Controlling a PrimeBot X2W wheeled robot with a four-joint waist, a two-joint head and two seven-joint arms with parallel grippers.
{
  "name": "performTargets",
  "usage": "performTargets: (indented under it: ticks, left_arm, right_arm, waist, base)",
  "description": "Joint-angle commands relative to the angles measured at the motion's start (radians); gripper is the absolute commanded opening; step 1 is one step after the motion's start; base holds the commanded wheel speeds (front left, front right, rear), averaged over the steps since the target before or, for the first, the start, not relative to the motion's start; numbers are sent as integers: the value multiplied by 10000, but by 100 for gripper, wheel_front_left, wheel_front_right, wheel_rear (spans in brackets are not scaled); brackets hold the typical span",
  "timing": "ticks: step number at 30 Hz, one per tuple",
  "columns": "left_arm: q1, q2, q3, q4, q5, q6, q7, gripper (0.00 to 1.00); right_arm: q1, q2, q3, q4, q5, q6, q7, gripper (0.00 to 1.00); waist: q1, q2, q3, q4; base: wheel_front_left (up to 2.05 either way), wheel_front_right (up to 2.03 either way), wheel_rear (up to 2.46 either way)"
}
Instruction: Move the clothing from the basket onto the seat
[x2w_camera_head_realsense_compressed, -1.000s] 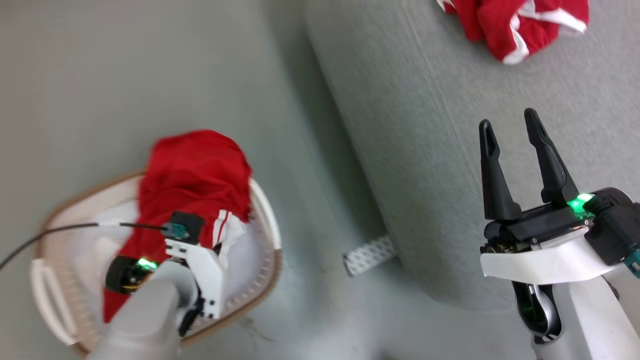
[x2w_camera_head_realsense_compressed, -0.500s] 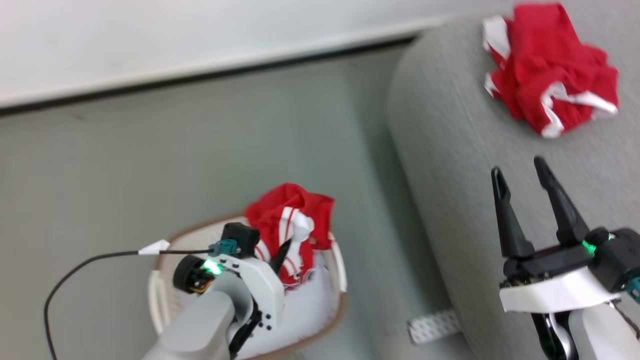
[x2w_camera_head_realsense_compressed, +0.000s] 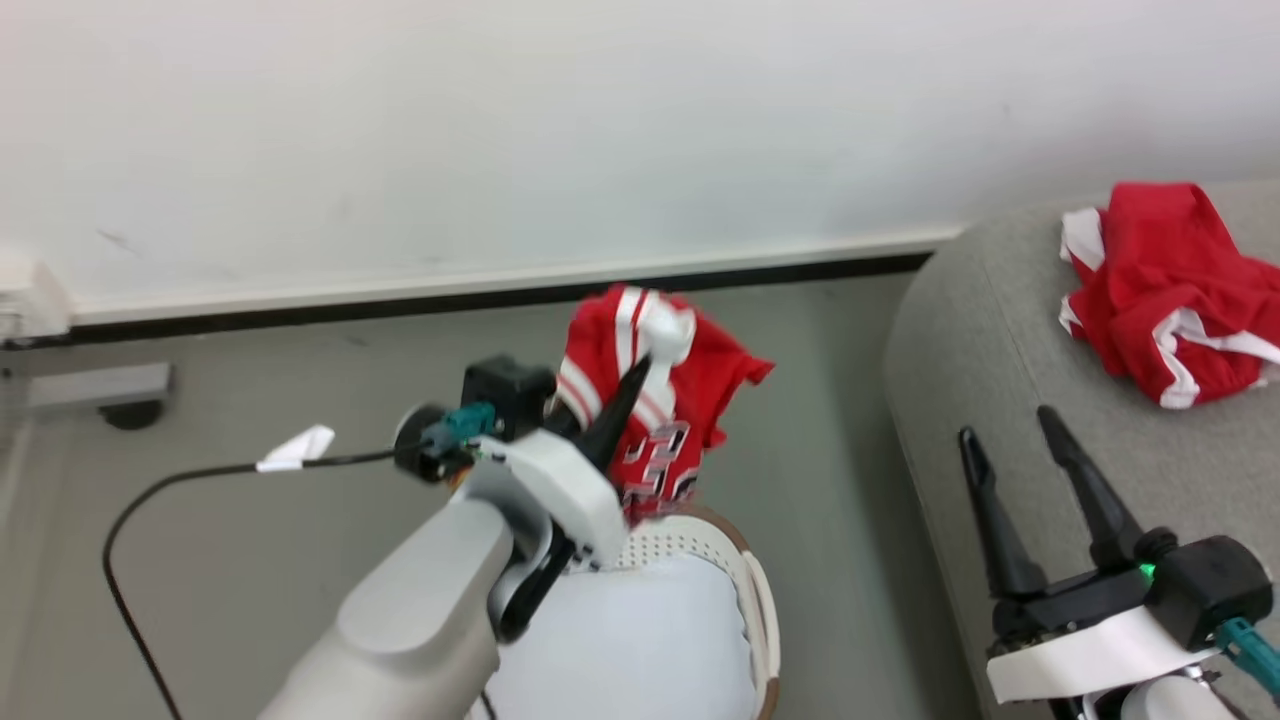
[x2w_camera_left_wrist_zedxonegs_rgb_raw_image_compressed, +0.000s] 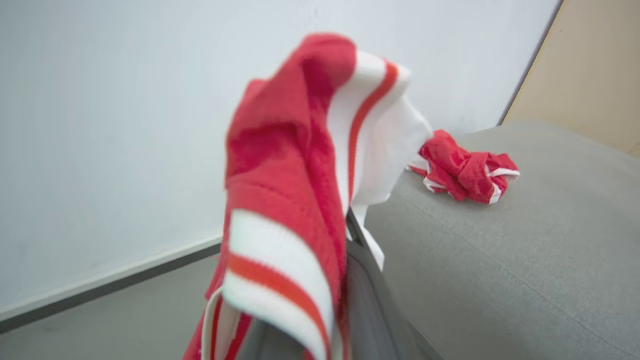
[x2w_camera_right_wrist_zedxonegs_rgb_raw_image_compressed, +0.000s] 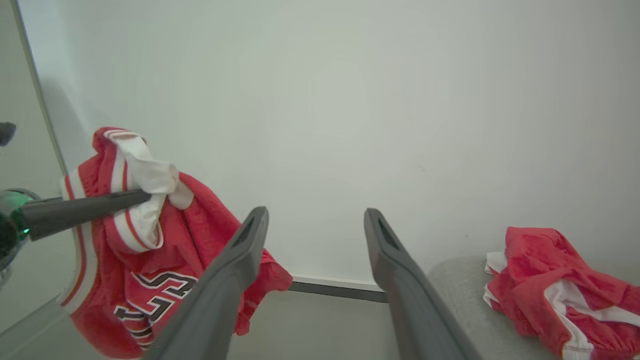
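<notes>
Left gripper (x2w_camera_head_realsense_compressed: 635, 375) has its dark fingers pinched nearly together on the white-and-red striped trim of the jersey (x2w_camera_head_realsense_compressed: 665, 430), at the bunched top edge. The rest of the shirt hangs free below the grip, with part of its black-and-white lettering showing. Right gripper (x2w_camera_head_realsense_compressed: 1005, 424) is at the lower right of the head view with its fingers spread wide and nothing between them. It is poised over the near edge of the seat (x2w_camera_head_realsense_compressed: 1000, 330).

Directly below the left forearm is the basket (x2w_camera_head_realsense_compressed: 748, 590). Its perforated wall and brown rim show, and a pale bluish-white liner (x2w_camera_head_realsense_compressed: 640, 640) fills the visible part of its inside. No red cloth appears there, though the arm hides part of the inside. The jersey's lower hem hangs just above the basket's far rim, over the grey floor (x2w_camera_head_realsense_compressed: 300, 540) between the basket and the seat.

Farther right, on the seat's grey woven top, a crumpled red garment with white trim (x2w_camera_head_realsense_compressed: 1160, 290) already lies, well apart from the held jersey. Behind everything runs a white wall (x2w_camera_head_realsense_compressed: 500, 130) with a dark baseboard.

The job looks well advanced. One piece has been delivered and another is out of the basket and in the air. What is left is to carry the jersey across to the seat and let it go there.
</notes>
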Motion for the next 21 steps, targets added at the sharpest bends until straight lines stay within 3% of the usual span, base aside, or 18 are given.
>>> performTargets:
  ticks: [1,11,21]
  left_arm:
    - [-113,69,135,-338,120,89,-28,0]
    - [-591,535,712,-2962,171,735,312,0]
    - [-159,941,772,-4388,30,1164,854,0]
  right_arm:
    - [141,-32,50,12,154,-22,5,100]
    - [248,125,646,135,233,-22,5,100]
    - [36,170,1083,255,323,-22,5,100]
  waist:
    - [2,0,-265,241]
    - [2,0,-441,369]
    - [2,0,-333,190]
  base:
    - [0,0,0]
    - [0,0,0]
    - [0,0,0]
